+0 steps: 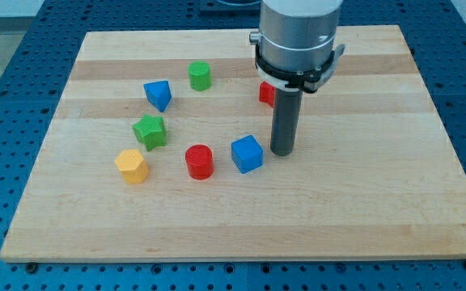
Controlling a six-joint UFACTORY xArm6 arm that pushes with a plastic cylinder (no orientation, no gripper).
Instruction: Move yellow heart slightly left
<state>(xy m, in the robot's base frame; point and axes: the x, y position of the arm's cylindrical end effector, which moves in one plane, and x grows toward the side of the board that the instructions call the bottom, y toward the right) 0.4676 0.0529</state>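
Observation:
The only yellow block (pixel 131 166) lies at the view's lower left of the wooden board (pixel 362 218). It looks chunky and angular, and I cannot make out a clear heart outline. My tip (pixel 281 152) rests on the board just right of the blue cube (pixel 247 153), close to it but with a narrow gap. The tip is far to the right of the yellow block, with a red cylinder (pixel 199 161) and the blue cube between them.
A green star (pixel 150 131) sits just above the yellow block. A blue wedge-like block (pixel 158 94) and a green cylinder (pixel 200 76) lie further up. A red block (pixel 266 93) is partly hidden behind the rod.

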